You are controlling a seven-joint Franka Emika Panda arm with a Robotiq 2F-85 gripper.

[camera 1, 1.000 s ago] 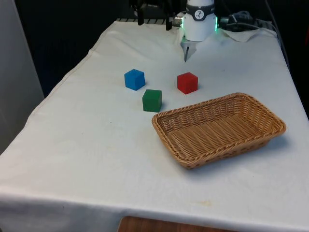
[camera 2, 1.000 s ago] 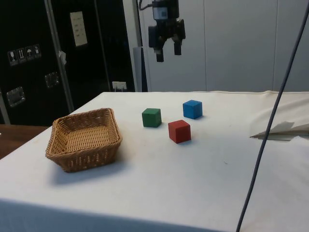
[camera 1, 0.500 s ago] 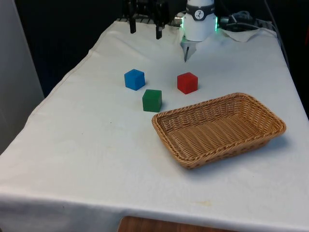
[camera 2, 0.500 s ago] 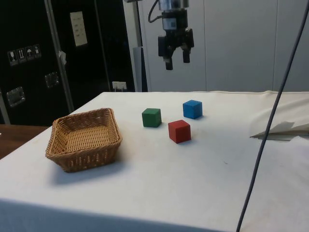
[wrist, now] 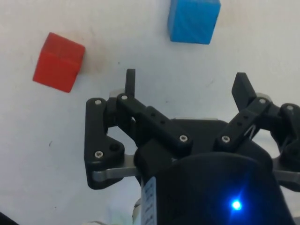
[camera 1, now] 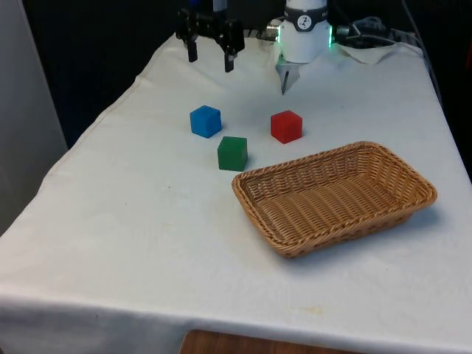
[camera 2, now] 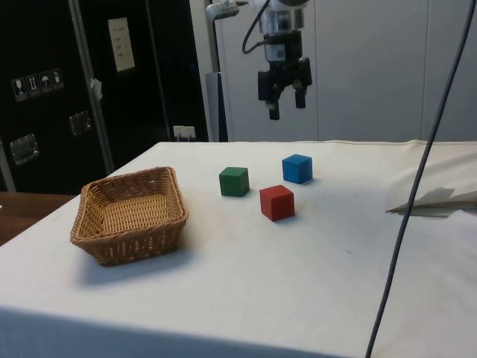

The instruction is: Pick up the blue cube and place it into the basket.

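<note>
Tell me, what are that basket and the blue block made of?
The basket looks like woven wicker or rattan: tan strands, braided rim, matte. The blue cube has flat, evenly painted faces with crisp edges, so probably painted wood or foam; the look leaves it open.

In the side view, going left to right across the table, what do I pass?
Woven wicker basket → green cube → red cube → blue cube, with the black two-finger gripper open above the cubes.
</note>
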